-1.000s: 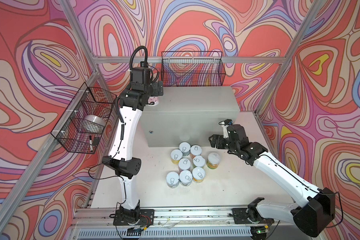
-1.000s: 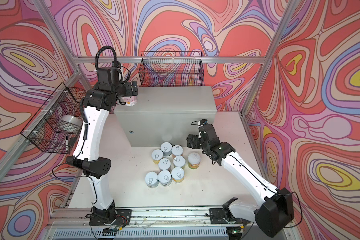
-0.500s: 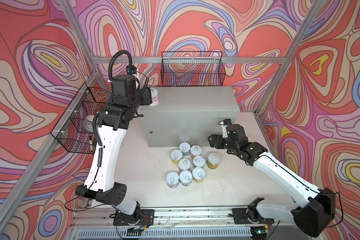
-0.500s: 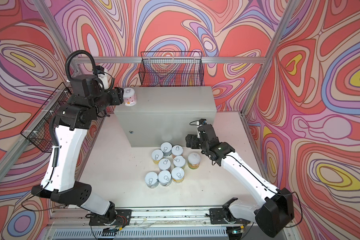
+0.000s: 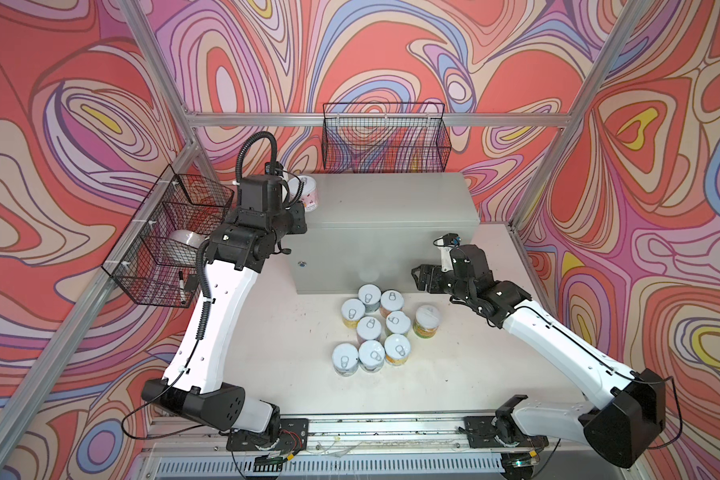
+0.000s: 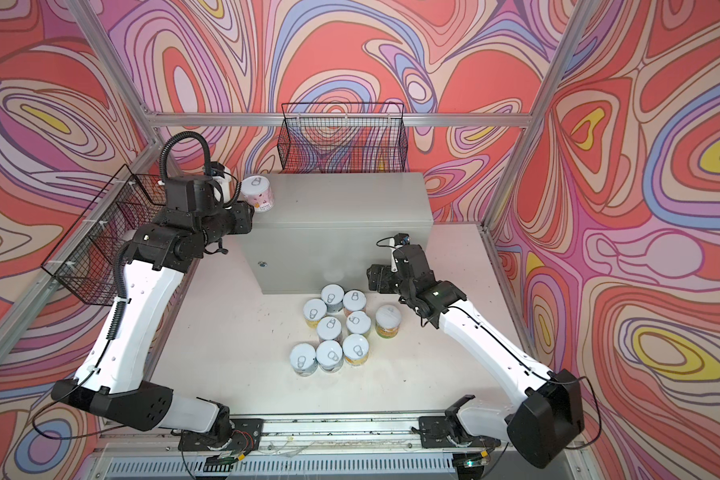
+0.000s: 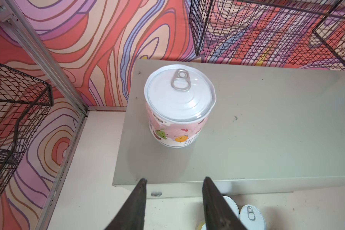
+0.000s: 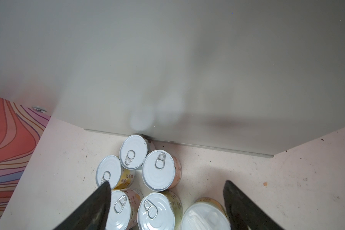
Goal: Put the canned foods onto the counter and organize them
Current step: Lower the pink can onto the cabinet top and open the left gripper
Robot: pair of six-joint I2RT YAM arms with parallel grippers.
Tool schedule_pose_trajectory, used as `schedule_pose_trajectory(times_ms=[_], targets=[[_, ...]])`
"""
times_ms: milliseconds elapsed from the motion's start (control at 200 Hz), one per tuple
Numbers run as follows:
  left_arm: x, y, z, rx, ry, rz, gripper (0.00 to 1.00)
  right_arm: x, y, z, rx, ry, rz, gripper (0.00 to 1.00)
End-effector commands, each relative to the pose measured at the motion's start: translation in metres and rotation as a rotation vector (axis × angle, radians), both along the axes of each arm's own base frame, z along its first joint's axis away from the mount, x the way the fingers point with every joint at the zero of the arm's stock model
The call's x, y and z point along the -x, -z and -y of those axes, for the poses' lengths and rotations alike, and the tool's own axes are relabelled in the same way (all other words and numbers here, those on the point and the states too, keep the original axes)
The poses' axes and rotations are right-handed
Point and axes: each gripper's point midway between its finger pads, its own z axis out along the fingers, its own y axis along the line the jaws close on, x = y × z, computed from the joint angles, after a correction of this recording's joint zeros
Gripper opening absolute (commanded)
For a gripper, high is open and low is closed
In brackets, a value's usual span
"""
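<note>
A pink-labelled can (image 5: 306, 192) (image 6: 258, 194) (image 7: 179, 105) stands upright by itself on the grey counter (image 5: 391, 208) (image 6: 350, 208) (image 7: 267, 129), at its left end. My left gripper (image 7: 173, 179) (image 5: 298, 212) hovers at the counter's front edge, short of that can, with its jaws apart and empty. Several cans (image 5: 371, 328) (image 6: 337, 328) (image 8: 157, 171) cluster on the white tabletop in front of the counter. One with a plain cap (image 5: 427, 320) (image 8: 204, 215) stands at the cluster's right. My right gripper (image 8: 165, 182) (image 5: 422, 278) hangs open above the cluster, facing the counter's front wall.
A black wire basket (image 5: 385, 137) hangs on the back wall behind the counter. Another basket (image 5: 171, 241) on the left wall holds a silver tape roll (image 5: 186, 239) and a marker (image 5: 181, 282). Aluminium frame posts stand at the corners.
My left gripper has drawn back from the pink can, its arm swinging left and lower, jaws narrower. The can stays on the counter. The right arm barely moved.
</note>
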Motion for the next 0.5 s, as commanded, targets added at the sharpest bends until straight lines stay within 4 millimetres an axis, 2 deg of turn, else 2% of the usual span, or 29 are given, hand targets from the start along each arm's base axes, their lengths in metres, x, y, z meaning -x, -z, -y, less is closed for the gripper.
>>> schedule_pose_trajectory(times_ms=[0,496], targets=[[-0.017,0.005,0.007,0.021,0.003,-0.011,0.47,-0.004,-0.014,-0.006,-0.014,-0.010,0.036,0.91],[-0.061,0.017,0.007,0.005,-0.055,-0.025,0.49,-0.003,-0.015,0.000,0.018,-0.001,0.052,0.92]])
